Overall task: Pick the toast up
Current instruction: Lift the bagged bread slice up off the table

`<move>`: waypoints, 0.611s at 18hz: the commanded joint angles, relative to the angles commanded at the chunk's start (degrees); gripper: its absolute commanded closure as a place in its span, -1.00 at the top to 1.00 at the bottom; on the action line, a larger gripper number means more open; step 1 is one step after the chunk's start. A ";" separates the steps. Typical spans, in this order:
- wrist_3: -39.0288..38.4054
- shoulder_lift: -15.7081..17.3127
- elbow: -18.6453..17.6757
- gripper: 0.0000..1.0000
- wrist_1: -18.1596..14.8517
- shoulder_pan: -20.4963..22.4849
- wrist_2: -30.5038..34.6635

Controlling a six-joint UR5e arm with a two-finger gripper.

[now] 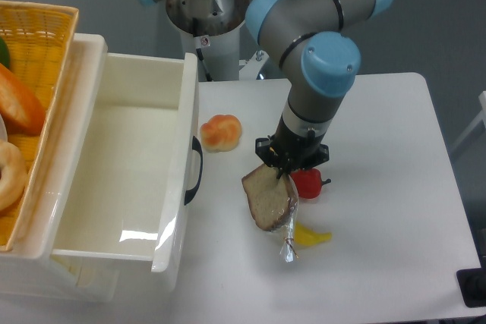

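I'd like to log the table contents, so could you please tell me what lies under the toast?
Under the toast, held up by the gripper, a yellow banana pokes out, beside a red pepper. The banana's upper part is covered.

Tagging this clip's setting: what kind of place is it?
Probably a robotics lab bench, not a kitchen: an arm whose gripper holds wrapped toast over a bare white table, beside toy-like food and a white drawer.

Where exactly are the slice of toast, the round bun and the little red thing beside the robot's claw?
toast [269, 201]: fixed camera view, on the middle of the brown slice.
bun [220, 133]: fixed camera view, on the top of the orange-yellow roll.
red item [307, 183]: fixed camera view, on its visible red body, partly hidden behind the toast.
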 joint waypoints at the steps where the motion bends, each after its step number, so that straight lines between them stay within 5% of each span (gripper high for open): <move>1: 0.09 0.09 -0.09 -1.00 -0.09 0.00 0.70; 11: 1.23 0.79 -0.53 -1.00 -1.14 0.17 2.46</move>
